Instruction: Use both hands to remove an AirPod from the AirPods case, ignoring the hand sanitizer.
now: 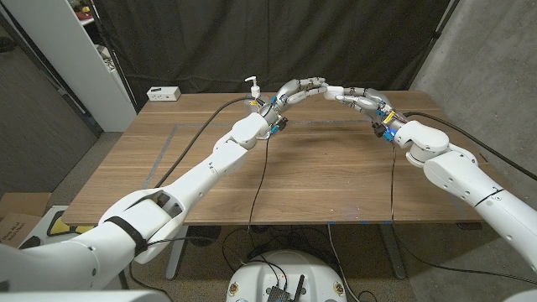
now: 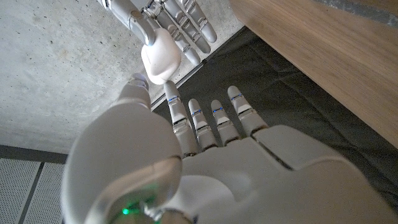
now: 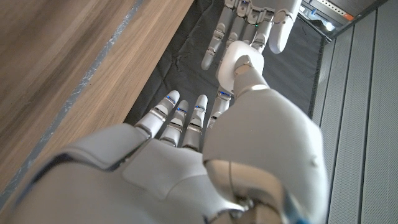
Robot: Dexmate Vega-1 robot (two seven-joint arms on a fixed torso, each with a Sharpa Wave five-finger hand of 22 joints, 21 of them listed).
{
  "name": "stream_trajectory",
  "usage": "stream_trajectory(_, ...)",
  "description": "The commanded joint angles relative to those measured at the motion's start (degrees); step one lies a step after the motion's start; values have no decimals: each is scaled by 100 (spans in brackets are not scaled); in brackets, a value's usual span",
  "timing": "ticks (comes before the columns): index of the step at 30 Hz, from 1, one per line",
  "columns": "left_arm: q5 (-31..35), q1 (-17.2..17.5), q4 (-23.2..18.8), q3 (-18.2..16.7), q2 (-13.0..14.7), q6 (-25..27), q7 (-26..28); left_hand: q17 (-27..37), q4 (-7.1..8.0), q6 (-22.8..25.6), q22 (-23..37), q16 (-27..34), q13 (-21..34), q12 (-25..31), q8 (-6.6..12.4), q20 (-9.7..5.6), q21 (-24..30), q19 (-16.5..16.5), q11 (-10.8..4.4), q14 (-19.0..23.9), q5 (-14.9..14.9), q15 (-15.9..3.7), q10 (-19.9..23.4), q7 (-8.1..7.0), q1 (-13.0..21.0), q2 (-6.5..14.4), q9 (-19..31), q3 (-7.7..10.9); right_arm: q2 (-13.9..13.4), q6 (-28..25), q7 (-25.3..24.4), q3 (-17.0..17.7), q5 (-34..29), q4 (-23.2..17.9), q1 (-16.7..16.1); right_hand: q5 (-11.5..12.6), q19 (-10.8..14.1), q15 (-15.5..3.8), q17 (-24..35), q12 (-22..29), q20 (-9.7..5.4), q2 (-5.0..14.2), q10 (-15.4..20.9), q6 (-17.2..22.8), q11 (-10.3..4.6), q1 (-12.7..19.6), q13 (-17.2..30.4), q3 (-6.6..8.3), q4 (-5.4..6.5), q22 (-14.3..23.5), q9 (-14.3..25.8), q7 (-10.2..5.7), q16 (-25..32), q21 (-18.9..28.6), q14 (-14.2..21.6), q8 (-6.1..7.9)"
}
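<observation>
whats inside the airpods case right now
Cannot tell. The case is a closed-looking white shape pinched between the right hand's thumb and fingers; its inside is covered.

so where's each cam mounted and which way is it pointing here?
Head view: on the robot's head, looking down over the wooden table; both arms, left robot hand meeting right robot hand, hand sanitizer behind.
Left wrist view: along the left robot hand's palm toward the right robot hand holding the white AirPods case.
Right wrist view: along the right robot hand toward the left robot hand.
Both wrist views share the case.
</observation>
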Motion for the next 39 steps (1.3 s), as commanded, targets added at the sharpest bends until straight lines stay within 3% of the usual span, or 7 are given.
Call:
stream_trajectory(1,302,27,-458,52,167,364,266,13,-6,224,19,58,27,54,92,42,67,36,-35,68,52,-143,101,41,70,16,13,-20,-294,-367,87,-81,-148,-147,138,34,14,-369,23,-18,44,46,49,118,38,-3,23,3,59,20,794,-98,55,-21,46,398)
stream_trajectory(11,290,-27,-721,108,325,968,151,1,-65,169,17,37,27,15,57,40,78,40,13,27,74,-127,-19,79,177,27,43,-25,-281,-312,176,-71,-103,-141,145,38,7,-364,26,-40,59,41,59,117,35,14,23,-6,63,20,894,-107,52,-23,52,441)
stream_trajectory(16,312,-119,-783,177,424,1097,-42,3,-56,-25,15,-13,27,-44,-41,83,46,-56,117,-157,84,-32,-205,106,94,-136,55,-168,-267,-318,191,-65,-68,-132,154,39,-5,-366,29,-46,56,43,63,108,57,17,27,-10,69,20,933,-117,49,-27,48,453)
stream_trajectory(24,380,-152,-876,218,504,1167,-90,11,-27,-145,12,-1,27,-64,-113,126,26,-116,139,-222,160,2,-307,87,-36,-366,51,-369,-253,-311,208,-83,-76,-132,183,44,-5,-362,31,-57,72,44,67,95,32,28,32,-15,71,20,992,-103,49,-26,52,471)
stream_trajectory(27,422,-123,-845,203,479,1045,7,25,-23,51,15,53,26,-8,-50,128,49,-77,47,-132,264,-76,-197,-11,32,-263,59,-356,-250,-317,199,-87,-79,-145,183,45,-10,-367,31,-64,70,41,64,98,41,31,32,-18,72,20,1015,-99,47,-27,51,481)
stream_trajectory(29,466,-78,-821,183,453,907,125,32,-61,230,20,104,23,53,3,104,84,-15,-23,-15,366,-128,-66,-44,210,-83,68,-280,-255,-337,186,-93,-83,-164,179,45,-4,-362,32,-65,78,40,73,101,30,32,33,-21,73,20,1028,-107,46,-24,52,486)
stream_trajectory(39,401,8,-716,105,375,643,228,36,-79,381,26,177,18,138,11,79,130,62,-89,203,448,-246,137,-147,352,80,44,-241,-269,-398,130,-102,-85,-205,141,46,-15,-386,36,-84,81,41,69,95,53,38,40,-32,82,20,1061,-105,44,-27,53,485)
